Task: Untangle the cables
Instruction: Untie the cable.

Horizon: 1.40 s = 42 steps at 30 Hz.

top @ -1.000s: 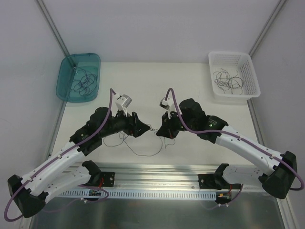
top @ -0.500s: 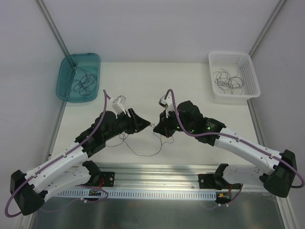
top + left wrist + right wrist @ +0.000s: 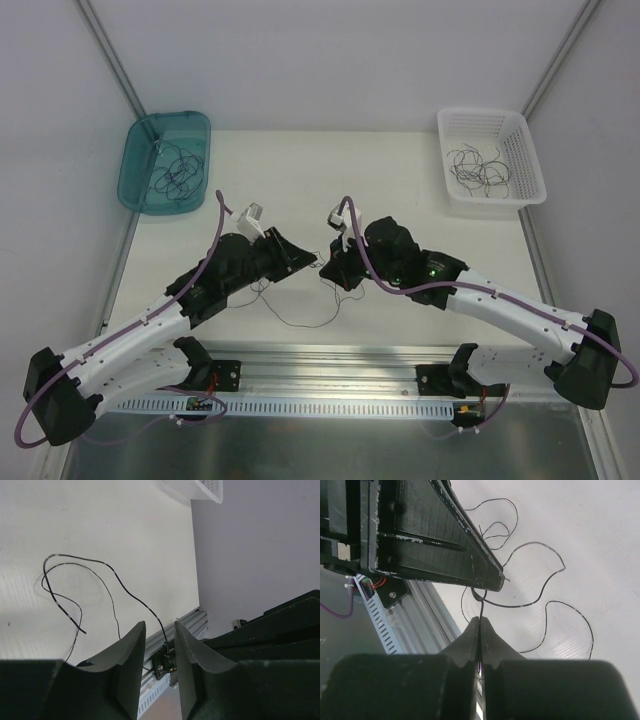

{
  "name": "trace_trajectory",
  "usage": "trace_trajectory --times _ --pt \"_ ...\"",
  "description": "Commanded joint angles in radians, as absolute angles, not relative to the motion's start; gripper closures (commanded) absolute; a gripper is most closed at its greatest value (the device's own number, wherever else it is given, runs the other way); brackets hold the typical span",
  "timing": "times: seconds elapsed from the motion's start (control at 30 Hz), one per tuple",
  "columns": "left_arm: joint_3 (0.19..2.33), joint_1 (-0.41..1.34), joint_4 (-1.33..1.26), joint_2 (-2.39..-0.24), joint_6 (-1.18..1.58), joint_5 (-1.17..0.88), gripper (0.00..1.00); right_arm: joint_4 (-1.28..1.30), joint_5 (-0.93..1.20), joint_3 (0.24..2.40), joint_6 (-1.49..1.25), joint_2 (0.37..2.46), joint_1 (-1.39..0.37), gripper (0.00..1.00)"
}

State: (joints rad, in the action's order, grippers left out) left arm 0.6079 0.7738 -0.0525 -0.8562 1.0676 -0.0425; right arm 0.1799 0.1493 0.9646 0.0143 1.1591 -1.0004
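A few thin dark cables [image 3: 300, 324] lie in loose curls on the white table between the two arms. My right gripper [image 3: 327, 270] is shut on one cable strand, which stands out of its closed tips [image 3: 480, 619] and joins a small knot just ahead. My left gripper [image 3: 313, 262] points at that knot, tip to tip with the right one. In the left wrist view its jaws [image 3: 160, 626] stand a narrow gap apart, and one long cable [image 3: 131, 596] runs down into that gap. Whether a finger touches it I cannot tell. More curls [image 3: 536, 543] lie beyond.
A teal bin [image 3: 135, 165] at the back left holds several dark strands. A white basket [image 3: 535, 170] at the back right holds more. An aluminium rail [image 3: 320, 365] runs along the near edge by the arm bases. White walls enclose the table.
My left gripper has moved right, up to the right gripper's tips, and its jaws have narrowed. The right gripper has shifted slightly left and stayed shut on its strand.
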Motion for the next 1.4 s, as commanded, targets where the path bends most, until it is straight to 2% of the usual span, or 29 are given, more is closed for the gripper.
trace_trajectory --times 0.0,0.3,0.67,0.8,0.9,0.93,1.03,1.13,1.3,1.37 --pt "0.606 0.785 -0.110 -0.864 1.106 -0.052 0.74 0.161 0.094 0.966 0.051 1.160 -1.017 0.99" --pt "0.601 0.784 -0.110 -0.861 1.103 -0.052 1.00 0.179 0.038 0.959 0.080 1.157 -1.028 0.99" --pt "0.572 0.785 -0.107 -0.773 0.962 0.025 1.00 0.183 -0.124 0.842 -0.023 1.100 -1.023 0.99" --pt "0.569 0.784 -0.103 -0.772 0.945 0.025 1.00 0.176 -0.107 0.831 -0.057 1.100 -1.022 0.99" --pt "0.565 0.785 -0.101 -0.788 0.971 0.021 1.00 0.189 -0.063 0.862 -0.043 1.098 -1.029 0.90" --pt "0.566 0.785 -0.101 -0.796 0.977 0.021 1.00 0.198 -0.058 0.883 -0.026 1.095 -1.034 0.82" --pt "0.580 0.788 -0.081 -0.825 1.005 0.028 1.00 0.224 -0.045 0.932 -0.006 1.078 -1.057 0.70" --pt "0.603 0.798 -0.051 -0.856 1.028 0.044 1.00 0.273 -0.074 0.980 0.028 1.065 -1.083 0.63" --pt "0.655 0.813 -0.006 -0.913 1.075 0.057 1.00 0.308 -0.123 1.060 0.086 1.058 -1.129 0.60" --pt "0.673 0.816 0.018 -0.931 1.089 0.052 1.00 0.311 -0.114 1.075 0.104 1.077 -1.132 0.63"
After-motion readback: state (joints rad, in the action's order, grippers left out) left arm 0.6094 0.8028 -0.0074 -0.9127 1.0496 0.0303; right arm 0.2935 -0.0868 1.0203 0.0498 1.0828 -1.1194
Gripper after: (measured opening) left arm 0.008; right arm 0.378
